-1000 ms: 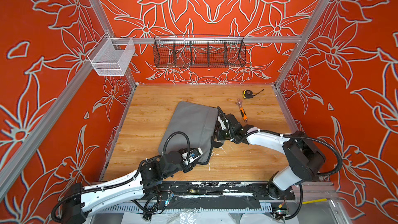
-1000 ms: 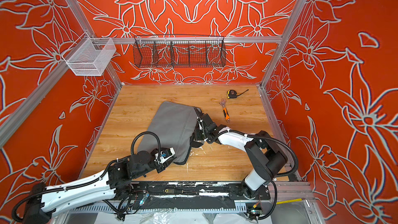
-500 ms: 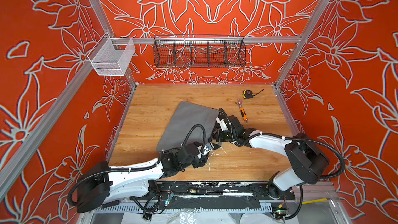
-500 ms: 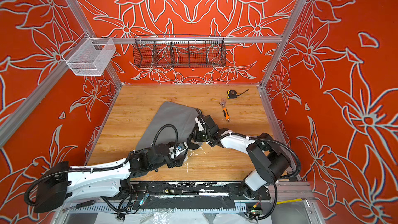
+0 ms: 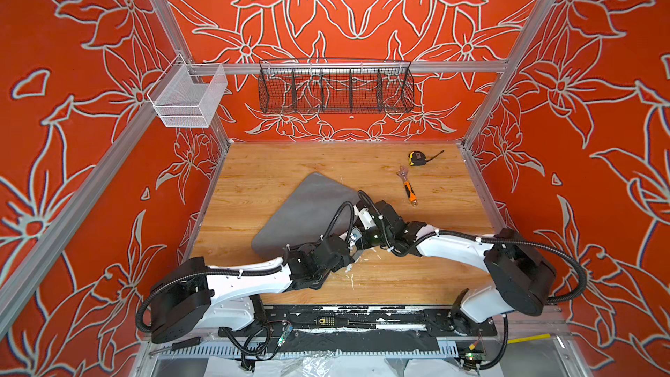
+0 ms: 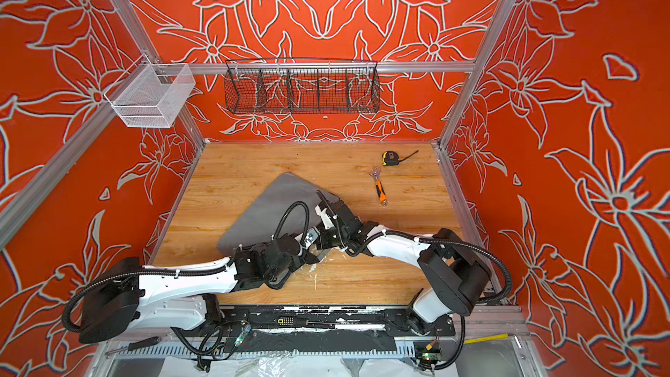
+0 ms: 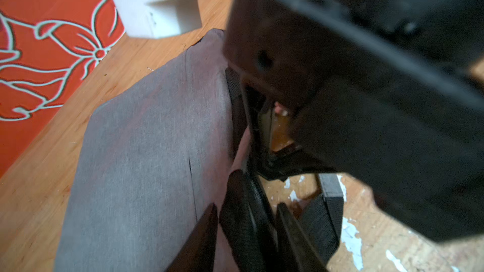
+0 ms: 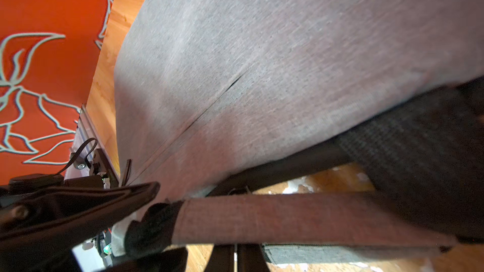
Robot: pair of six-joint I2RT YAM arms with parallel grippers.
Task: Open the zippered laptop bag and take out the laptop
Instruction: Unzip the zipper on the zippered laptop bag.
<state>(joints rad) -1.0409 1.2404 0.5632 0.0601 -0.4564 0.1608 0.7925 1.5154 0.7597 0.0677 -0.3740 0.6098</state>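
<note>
My left arm lies low and stretched out over the desk [image 5: 275, 168], reaching to the near right edge of the zippered laptop bag [image 5: 308, 208], which lies flat at the desk's middle. My left end effector [image 7: 247, 206] stands partly open astride the bag's dark edging [image 7: 241, 194]; whether it pinches that edging I cannot tell. My right arm bends in from the right. My right end effector [image 8: 235, 252] is closed tight, with the strap handle [image 8: 301, 218] lying across its tips. A second ago my left arm was drawn back by the bag's near corner; my right arm has hardly moved.
</note>
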